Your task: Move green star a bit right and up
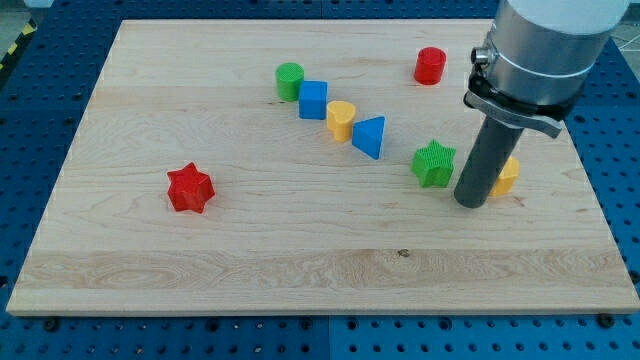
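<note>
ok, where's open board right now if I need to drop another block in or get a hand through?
Free: the whole strip along the view's bottom, below the red star; the view's top-left corner, left of the green cylinder.

Crowded: the diagonal of green cylinder, blue cube, yellow block, blue wedge; and the view's right, where my tip sits between green star and a half-hidden yellow block.

One camera looks down obliquely, seemingly from the board's [150, 260] near edge.

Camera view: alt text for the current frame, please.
My tip rests just right of the green star, partly hiding a yellow block. A green cylinder, blue cube, yellow block and blue wedge run diagonally mid-board.
</note>
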Robot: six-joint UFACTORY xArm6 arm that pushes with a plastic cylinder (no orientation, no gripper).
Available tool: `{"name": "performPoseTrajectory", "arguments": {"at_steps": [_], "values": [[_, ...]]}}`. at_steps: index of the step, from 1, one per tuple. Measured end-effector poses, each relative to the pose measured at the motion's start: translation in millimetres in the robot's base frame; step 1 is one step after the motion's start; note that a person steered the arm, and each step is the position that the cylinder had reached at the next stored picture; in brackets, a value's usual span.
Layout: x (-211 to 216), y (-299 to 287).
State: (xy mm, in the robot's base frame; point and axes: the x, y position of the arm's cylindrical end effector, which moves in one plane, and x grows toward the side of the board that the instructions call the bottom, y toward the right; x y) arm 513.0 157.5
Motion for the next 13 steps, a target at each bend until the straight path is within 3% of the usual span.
{"name": "performPoseTrajectory", "arguments": {"at_steps": [1,3,6,8,10,13], "values": [[19,14],[14,21],[10,-17],[-42,-17],[-36,-17],[-80,-17]]}}
